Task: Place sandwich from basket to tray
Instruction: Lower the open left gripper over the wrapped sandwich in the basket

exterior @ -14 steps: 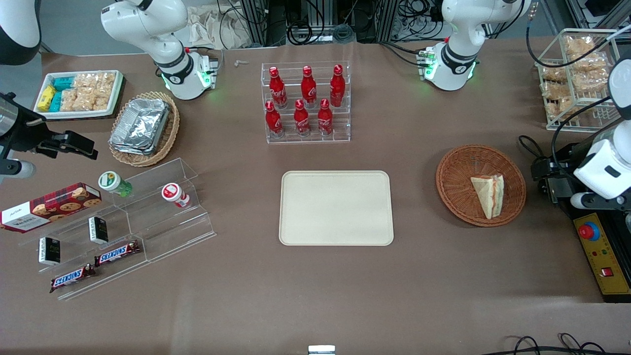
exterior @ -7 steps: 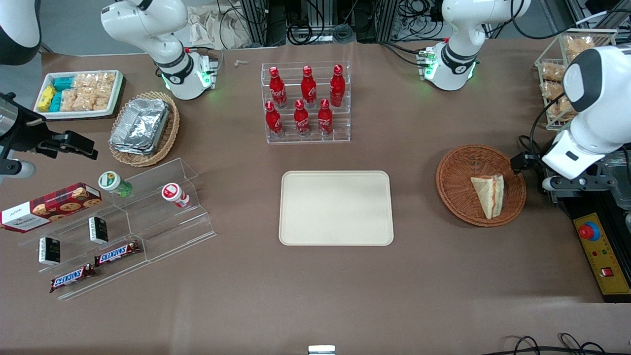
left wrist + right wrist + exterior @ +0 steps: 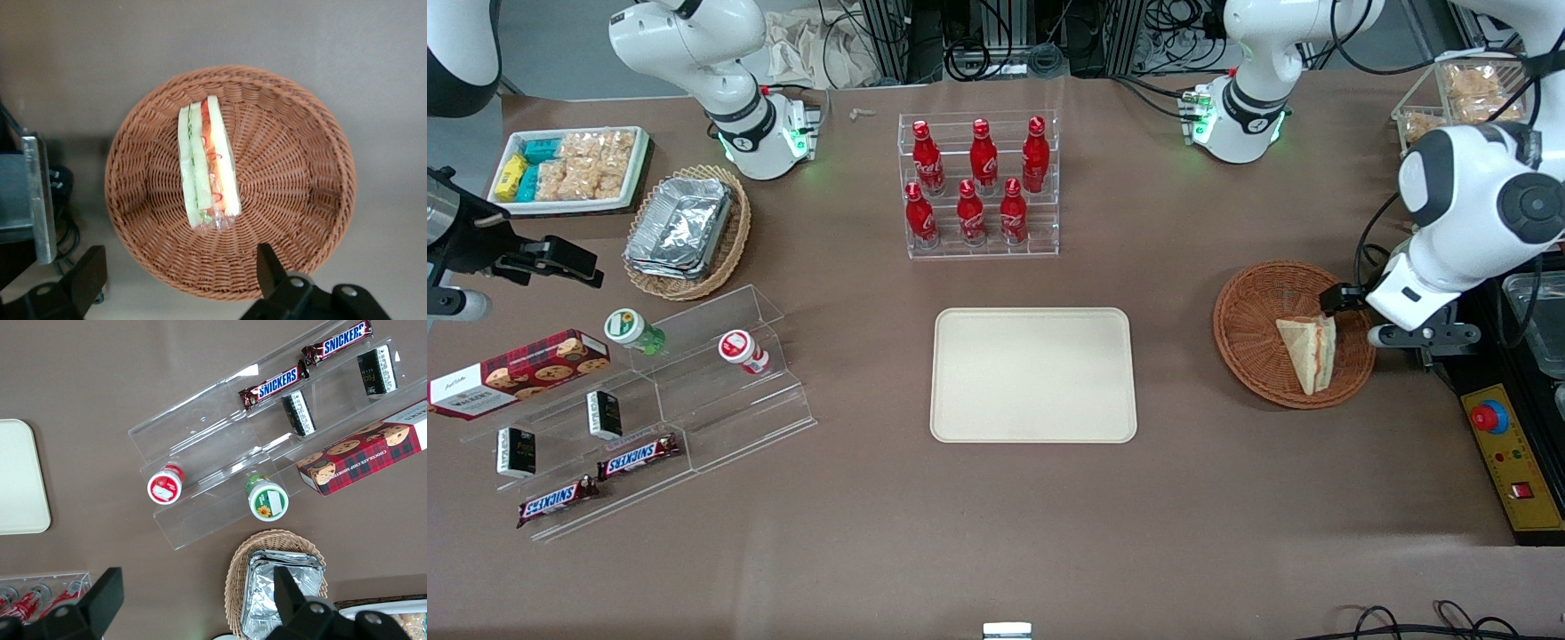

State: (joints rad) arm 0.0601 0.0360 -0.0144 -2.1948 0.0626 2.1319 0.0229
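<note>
Toward the working arm's end of the bench [image 3: 1192,498], the basket [image 3: 1254,311], round and of reddish-brown wicker, rested on the brown surface with the sandwich [image 3: 1309,351] lying inside it, off-centre toward the rim nearest the working arm. The sandwich [image 3: 208,163] lay on its side in clear wrap, its white bread and green and red filling layers facing up in the left wrist view, within the basket [image 3: 300,167]. The gripper [image 3: 1336,300] hung above the basket's rim on the working arm's side, well above the sandwich and not touching it; its fingers [image 3: 270,267] stood wide apart and held nothing. The tray [image 3: 1034,374], cream-beige, lay flat near the middle of the bench, well apart from the basket. A clear rack of red bottles [image 3: 978,182] stood farther from the front camera than the tray. Toward the parked arm's end were a tan basket with foil trays [image 3: 687,231], a white tray of snack packets [image 3: 569,169], and a clear stepped stand [image 3: 649,409] with two Snickers bars [image 3: 596,480], a biscuit box [image 3: 516,373] and small jars [image 3: 743,351].
</note>
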